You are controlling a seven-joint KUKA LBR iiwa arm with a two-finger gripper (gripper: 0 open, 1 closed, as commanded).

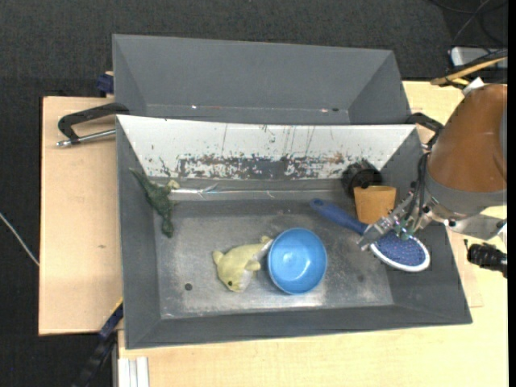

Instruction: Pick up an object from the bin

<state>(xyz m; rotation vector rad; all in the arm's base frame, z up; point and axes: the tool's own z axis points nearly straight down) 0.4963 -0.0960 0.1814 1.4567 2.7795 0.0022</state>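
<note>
While the arm reaches in over the right-hand rim, the gripper (385,232) hangs low at the right end of the bin (218,228), right at the blue brush (403,252). That brush looks to me like the thing it has to deal with. It lies slantwise. Its dark blue handle (334,214) points away toward the back and the middle of the bin, and its oval, white-rimmed head sits nearest the right wall, seemingly at the foot of the slope there. The gripper's tip sits about where handle meets head, so the head lies just to its front-right and the handle runs off to its back-left. From here I cannot tell whether the gripper is open or closed, or whether it has hold of the brush at all. I would judge that any grasp has to close across that slanted axis, at the narrow neck and not over the broad head. A tan cup (375,202) stands just behind the gripper, close enough to be nudged, with a black object (360,174) behind that in the back corner. A blue bowl (297,260) lies to the left near the handle's end. A pale yellow plush toy (235,266) touches the bowl, and a green toy lizard (160,201) lies well apart at the far left.
</note>
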